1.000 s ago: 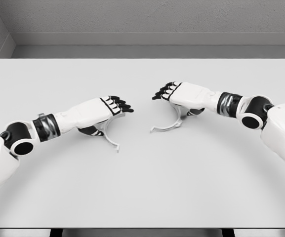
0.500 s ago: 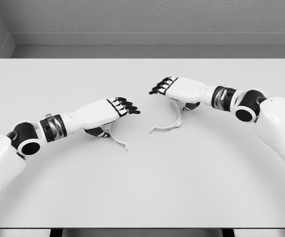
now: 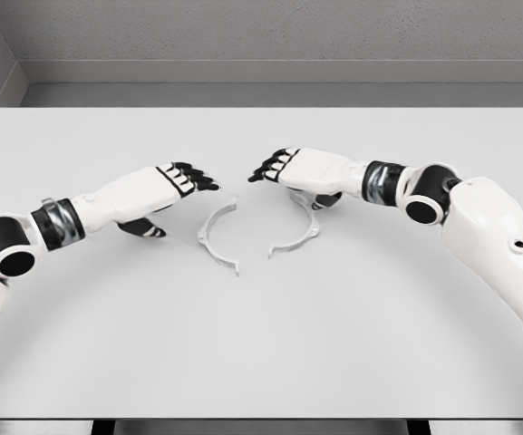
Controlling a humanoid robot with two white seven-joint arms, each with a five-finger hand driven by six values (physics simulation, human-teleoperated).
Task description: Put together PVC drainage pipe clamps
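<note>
Hands first. My left hand (image 3: 166,186) sits left of centre, palm down, black-tipped fingers (image 3: 198,177) reaching right and slightly curled, thumb tucked beneath; it holds nothing that I can see. The left clamp half (image 3: 216,237) lies just to its right on the table, apart from the hand, a pale arc opening toward the right with one tab at its far end and one at its near end.

My right hand (image 3: 302,170) comes in from the right, palm down, fingertips (image 3: 266,168) pointing left. Its thumb and underside sit over the far end of the right clamp half (image 3: 299,237); I cannot tell whether the hand pinches it or merely rests above it. That arc opens toward the left, its near tab pointing at the near tab of the left one.

The two halves face each other, near one another but apart, with a gap between their near ends.

Both white forearms run outward to the black wrist cuffs and elbow joints at either side. White table (image 3: 261,362) under everything; grey wall (image 3: 270,32) along the far edge.
</note>
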